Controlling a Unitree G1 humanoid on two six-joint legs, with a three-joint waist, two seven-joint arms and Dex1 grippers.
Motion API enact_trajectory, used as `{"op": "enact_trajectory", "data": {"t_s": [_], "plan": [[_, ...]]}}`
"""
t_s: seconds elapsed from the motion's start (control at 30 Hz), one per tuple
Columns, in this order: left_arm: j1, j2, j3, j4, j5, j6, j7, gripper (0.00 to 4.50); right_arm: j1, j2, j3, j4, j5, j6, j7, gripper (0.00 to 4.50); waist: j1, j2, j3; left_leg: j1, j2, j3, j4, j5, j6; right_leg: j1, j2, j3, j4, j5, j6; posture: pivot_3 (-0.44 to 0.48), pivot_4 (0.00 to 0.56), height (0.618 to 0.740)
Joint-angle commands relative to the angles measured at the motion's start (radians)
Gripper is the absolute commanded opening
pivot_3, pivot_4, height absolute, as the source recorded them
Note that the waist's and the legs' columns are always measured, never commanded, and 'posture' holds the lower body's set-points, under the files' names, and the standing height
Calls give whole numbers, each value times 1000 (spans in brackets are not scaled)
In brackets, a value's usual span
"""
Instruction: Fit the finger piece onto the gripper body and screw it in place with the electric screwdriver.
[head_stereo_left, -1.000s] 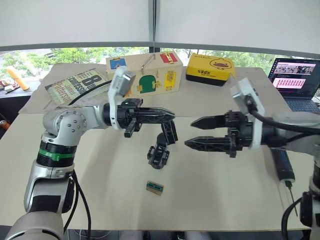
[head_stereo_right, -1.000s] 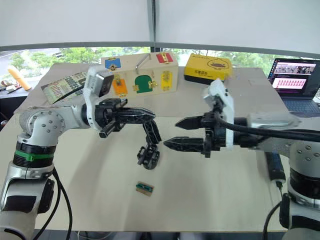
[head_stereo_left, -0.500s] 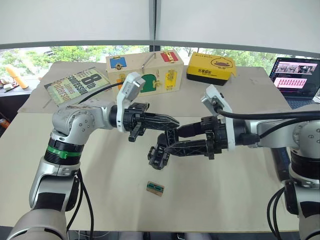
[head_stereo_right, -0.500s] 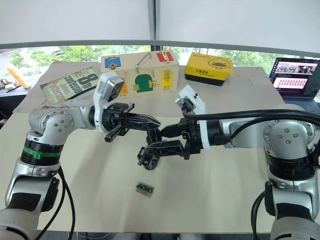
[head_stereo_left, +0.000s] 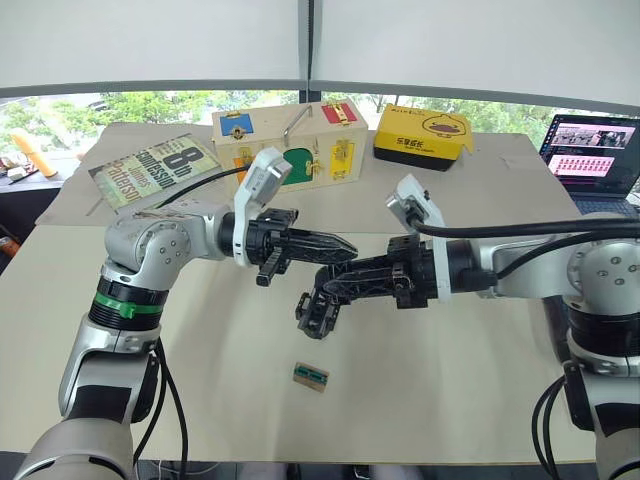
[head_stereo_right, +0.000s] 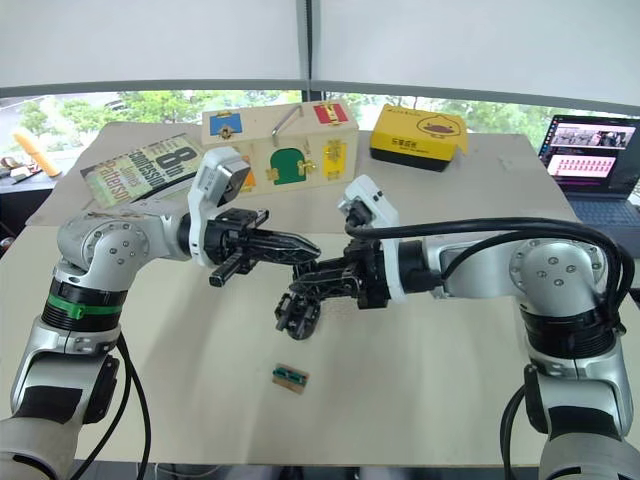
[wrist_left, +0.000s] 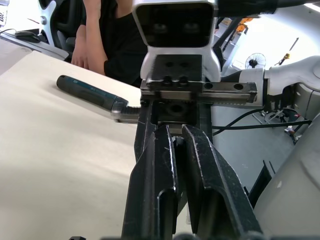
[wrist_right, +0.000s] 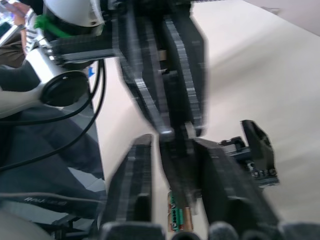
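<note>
The gripper body (head_stereo_left: 318, 312), a chunky black mechanism, hangs above the table's middle by the black pointed finger that sticks up out of it. My left gripper (head_stereo_left: 345, 247) is shut on that finger from the left. From the right, my right gripper (head_stereo_left: 325, 286) has its fingers (wrist_right: 132, 190) drawn in around the same piece just above the body, touching it. I cannot make out a separate finger piece. The electric screwdriver (wrist_left: 90, 92) lies flat on the table near its right edge, behind my right arm.
A small green-and-tan block (head_stereo_left: 310, 376) lies on the table below the hanging body. At the back stand a wooden latch box (head_stereo_left: 290, 145), a yellow box (head_stereo_left: 422, 135), a book (head_stereo_left: 155, 170) and a laptop (head_stereo_left: 595, 150). A person (wrist_left: 107, 35) sits beyond the right edge.
My right gripper has moved left from an open stance beside the gripper body and drawn its fingers in around it. The left gripper keeps its hold, a little lower and nearer.
</note>
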Motion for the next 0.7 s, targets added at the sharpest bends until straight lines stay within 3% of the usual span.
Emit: {"op": "enact_trajectory", "data": {"t_s": [0.03,0.23,0.27,0.43,0.53,0.7], "plan": [[-3,-7,14,-35,16,-22,5,0,-22,5,-9,-13,16,-40,4,417,0,0,0,0,0,0,0,0,0,0,0,0,0,0,0,0,150,740],[1,-33,57,-46,39,-74,56,0,3,0,-23,-53,-40,-52,54,417,0,0,0,-1,0,0,1,0,0,0,0,0,0,0,0,0,150,740],[2,-27,66,-50,32,-71,52,908,12,-4,-31,-67,-60,-61,74,416,1,0,0,-1,0,0,1,0,0,0,0,0,0,0,0,0,150,740],[20,21,128,-27,55,-142,19,3089,84,-31,-79,-148,-157,-133,208,413,0,0,0,-2,0,-1,1,0,0,-1,0,0,0,0,0,0,150,740],[53,94,127,12,160,-294,-49,4421,163,-25,-121,-217,-245,-237,331,413,0,0,0,-2,0,0,1,0,0,-1,1,0,0,0,0,0,150,740],[189,179,113,169,354,-721,-269,4500,308,-56,-142,-279,-412,-374,499,413,-1,1,0,0,0,4,0,0,0,-1,1,0,-1,0,0,0,150,740]]}}
